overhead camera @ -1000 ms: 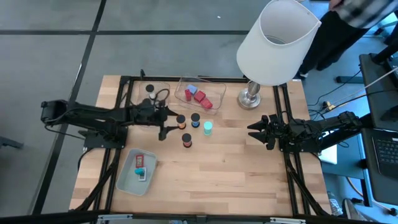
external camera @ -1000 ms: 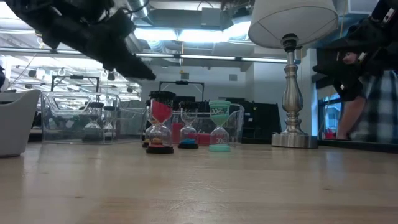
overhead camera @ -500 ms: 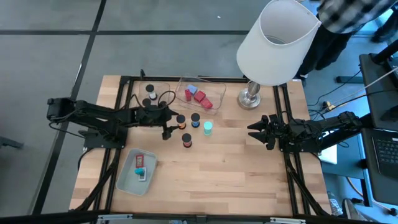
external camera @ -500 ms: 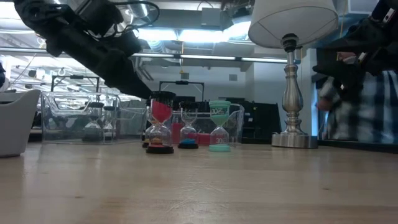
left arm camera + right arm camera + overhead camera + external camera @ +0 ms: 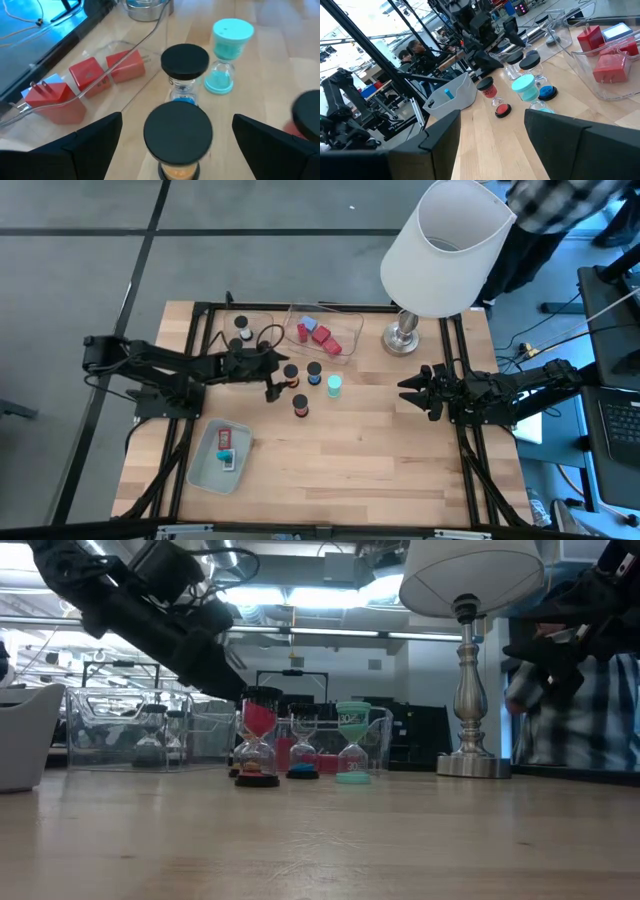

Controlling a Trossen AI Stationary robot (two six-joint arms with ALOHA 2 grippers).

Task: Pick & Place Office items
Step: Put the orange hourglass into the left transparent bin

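Beside the clear tray [image 5: 322,330]: left gripper [image 5: 281,379] spread wide around orange hourglass [image 5: 178,137], poised to clamp; right gripper [image 5: 408,391] idle, half-open.

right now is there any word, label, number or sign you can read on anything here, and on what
None can be read for certain.
Teal sand timer: faint marks on its top cap in the low view, too blurred to read.
Red plug blocks in the clear tray: no readable print.
Pale tray: its contents show no legible text.
Lamp: no label visible.
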